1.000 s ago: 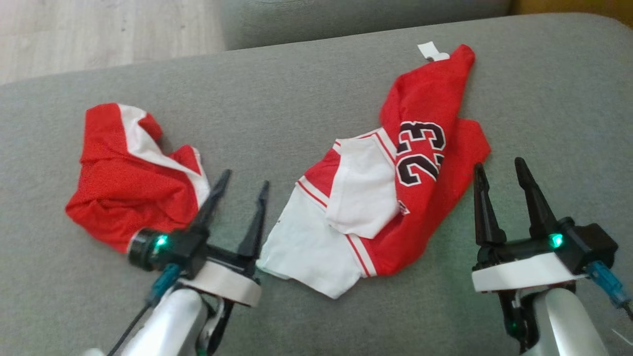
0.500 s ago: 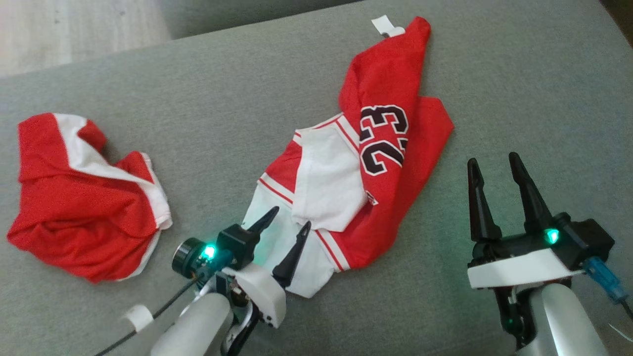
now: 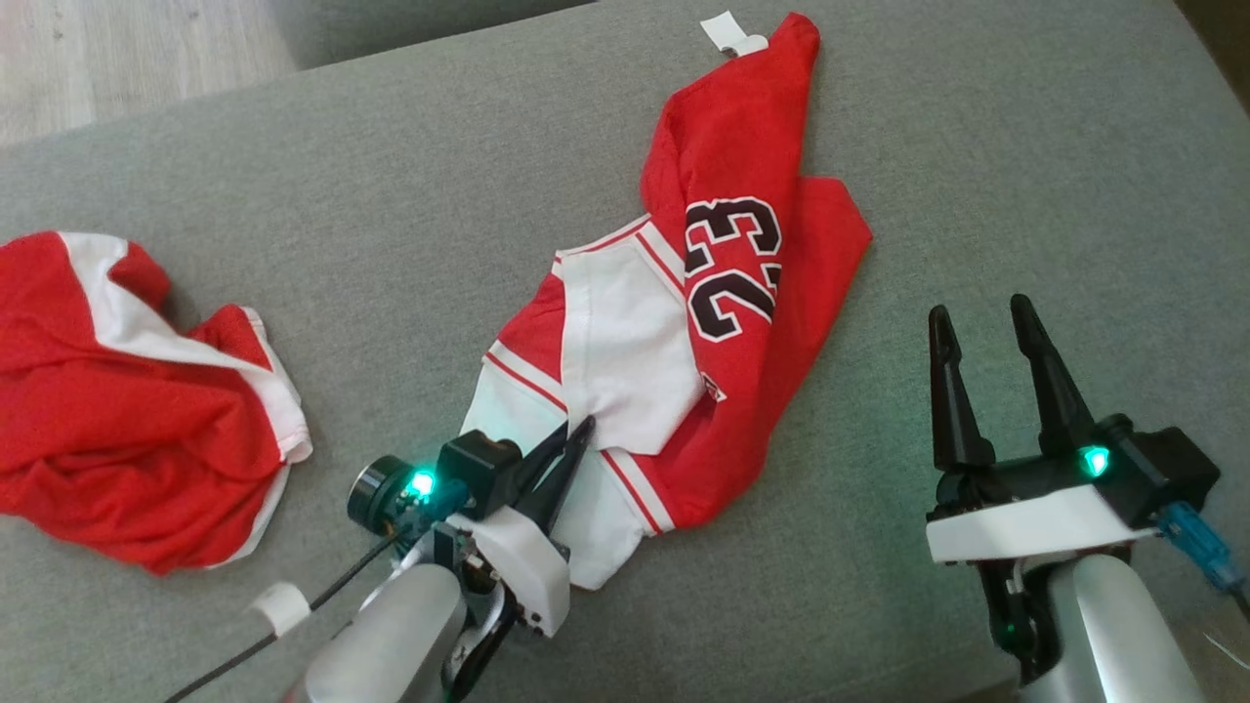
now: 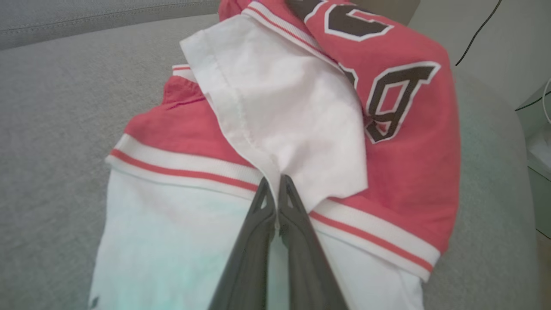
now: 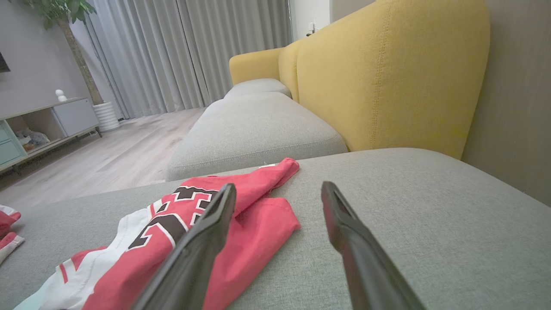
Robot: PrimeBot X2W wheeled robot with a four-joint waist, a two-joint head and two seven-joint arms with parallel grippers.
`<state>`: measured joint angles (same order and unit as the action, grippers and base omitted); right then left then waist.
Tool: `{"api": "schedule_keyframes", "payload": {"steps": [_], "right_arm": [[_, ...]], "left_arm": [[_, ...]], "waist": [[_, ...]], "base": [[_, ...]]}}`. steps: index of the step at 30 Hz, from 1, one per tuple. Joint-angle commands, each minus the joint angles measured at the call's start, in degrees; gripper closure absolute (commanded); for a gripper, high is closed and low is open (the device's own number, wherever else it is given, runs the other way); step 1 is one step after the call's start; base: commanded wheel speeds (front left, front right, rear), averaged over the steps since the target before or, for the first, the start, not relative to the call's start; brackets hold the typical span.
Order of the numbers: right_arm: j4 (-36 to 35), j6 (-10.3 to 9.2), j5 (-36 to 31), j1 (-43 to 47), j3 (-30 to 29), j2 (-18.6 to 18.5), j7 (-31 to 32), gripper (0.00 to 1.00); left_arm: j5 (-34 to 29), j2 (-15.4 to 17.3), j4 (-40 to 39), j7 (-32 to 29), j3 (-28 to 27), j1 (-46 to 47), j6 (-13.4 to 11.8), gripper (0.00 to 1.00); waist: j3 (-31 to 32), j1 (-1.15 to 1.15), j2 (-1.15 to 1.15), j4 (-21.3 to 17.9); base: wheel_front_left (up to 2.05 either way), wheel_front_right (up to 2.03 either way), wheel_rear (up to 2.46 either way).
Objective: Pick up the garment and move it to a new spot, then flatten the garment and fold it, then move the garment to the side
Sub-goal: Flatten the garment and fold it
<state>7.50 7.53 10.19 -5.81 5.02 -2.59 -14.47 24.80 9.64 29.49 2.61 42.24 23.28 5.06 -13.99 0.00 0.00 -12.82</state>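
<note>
The garment is a crumpled red and white jersey with a black "23", lying in the middle of the grey cushion. My left gripper rests on its near white part. In the left wrist view the gripper is shut, pinching the edge of a folded white flap of the garment beside a red-striped band. My right gripper hovers open to the right of the garment, apart from it. In the right wrist view the open gripper points past the garment's red end.
A second red and white garment lies bunched at the cushion's left. Wooden floor shows beyond the far left edge. A yellow sofa back rises on the right behind the cushion, with another grey seat further along.
My left gripper moved right from beside the other garment onto the jersey's white part and shut on its fold. The head camera swung, shifting the scene left. The right gripper stayed open.
</note>
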Motion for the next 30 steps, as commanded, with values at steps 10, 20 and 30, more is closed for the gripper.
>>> {"api": "schedule_keyframes", "payload": {"steps": [10, 20, 30], "right_arm": [[-1.0, -0.04, 0.6, -1.5, 1.2, -0.3, -0.5, 0.00], [-1.2, -0.04, 2.2, -3.7, 4.7, -0.3, -0.5, 0.00], [-2.2, -0.04, 4.9, -5.6, 6.7, -0.3, -0.5, 0.00]], "left_arm": [[4.3, 0.2, -8.7, 6.7, -7.2, 6.7, 0.2, 1.00], [2.8, 11.5, -6.8, -0.3, -16.5, 26.4, -2.0, 1.00], [-3.3, 19.0, 7.7, -5.8, -16.1, 41.2, -2.9, 1.00]], "waist": [[2.2, 0.00, 0.00, 0.4], [-0.5, 0.00, 0.00, -3.5], [-5.4, 0.00, 0.00, -7.6]], "base": [[0.00, 0.00, 0.00], [0.00, 0.00, 0.00], [0.00, 0.00, 0.00]]}}
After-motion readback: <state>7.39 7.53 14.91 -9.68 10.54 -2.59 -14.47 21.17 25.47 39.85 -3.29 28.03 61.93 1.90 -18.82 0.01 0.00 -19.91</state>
